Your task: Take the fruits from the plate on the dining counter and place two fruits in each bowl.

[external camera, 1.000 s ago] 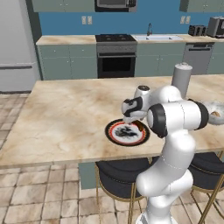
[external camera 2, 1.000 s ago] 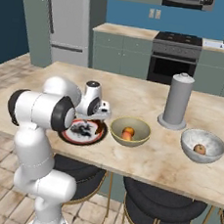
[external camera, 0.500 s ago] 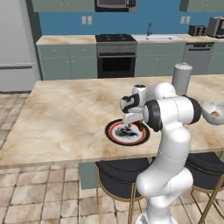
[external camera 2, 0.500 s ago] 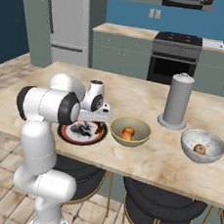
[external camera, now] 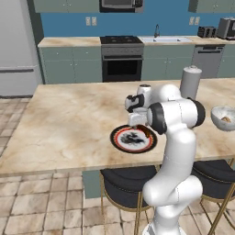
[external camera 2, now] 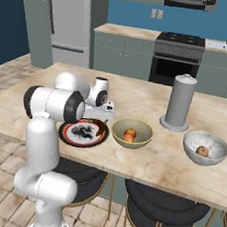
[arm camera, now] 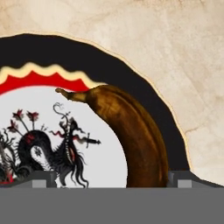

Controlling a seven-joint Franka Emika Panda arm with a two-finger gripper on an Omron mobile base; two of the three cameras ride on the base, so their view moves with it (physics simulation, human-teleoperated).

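Note:
The plate [arm camera: 131, 70], black-rimmed with a red ring and a white patterned centre, lies on the dining counter [external camera: 69, 124]. On its right side rests a long, curved dark brown fruit [arm camera: 131, 127]. My gripper [arm camera: 112, 178] hangs open just above it, with one fingertip [arm camera: 41, 177] on each side of the fruit's near end. From the base the gripper [external camera: 137, 122] is over the plate [external camera: 131, 140]. The olive-yellow bowl [external camera 2: 132, 132] holds an orange fruit [external camera 2: 129, 135]. The white-grey bowl [external camera 2: 205, 147] holds a peach-coloured fruit [external camera 2: 201, 151].
A tall grey cylinder [external camera 2: 180, 103] stands behind the two bowls. Dark round stools [external camera: 126, 179] sit under the counter's near edge. The stove and sink run lies along the back wall. Left of the plate the counter is bare marble.
The hand has risen higher and slightly left over the plate's right side, and the elbow has swung with it. The jaws stayed open. The fruits and bowls have not moved.

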